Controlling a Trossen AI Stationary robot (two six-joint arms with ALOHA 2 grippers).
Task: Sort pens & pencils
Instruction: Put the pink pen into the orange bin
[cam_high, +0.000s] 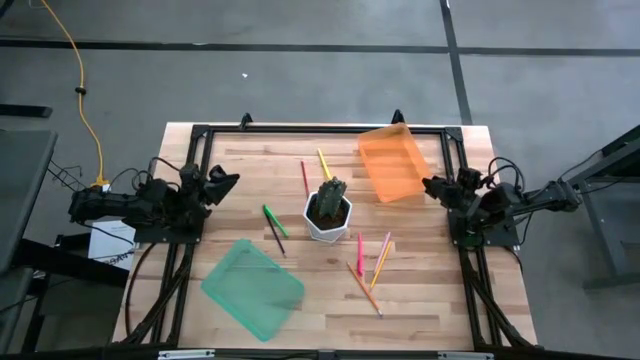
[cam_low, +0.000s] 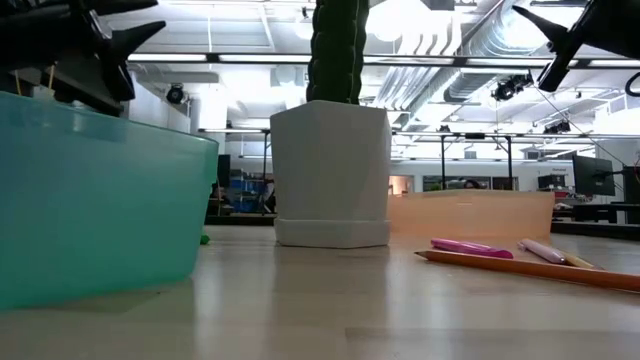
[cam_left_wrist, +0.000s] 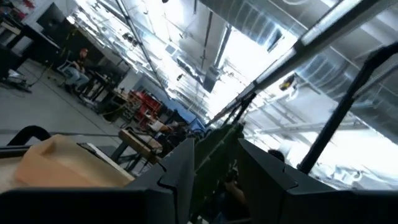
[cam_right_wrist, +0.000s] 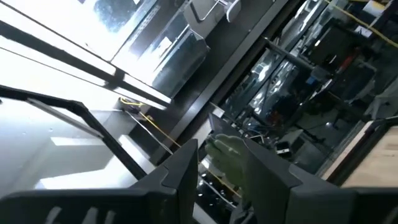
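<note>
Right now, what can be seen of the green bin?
The green bin is a see-through teal plastic tray, rectangular with rounded corners and low walls. It sits flat on the wooden table, turned at an angle, at the front left, near the left arm's side. Nothing shows inside it, no pen or pencil touches it, and neither gripper is near.

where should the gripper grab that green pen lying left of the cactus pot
Probably at mid-length of the green pen, coming straight down from above with the fingers across its width. It lies flat on the table; a dark pencil lies close along its upper end, so stay toward its lower half.
</note>
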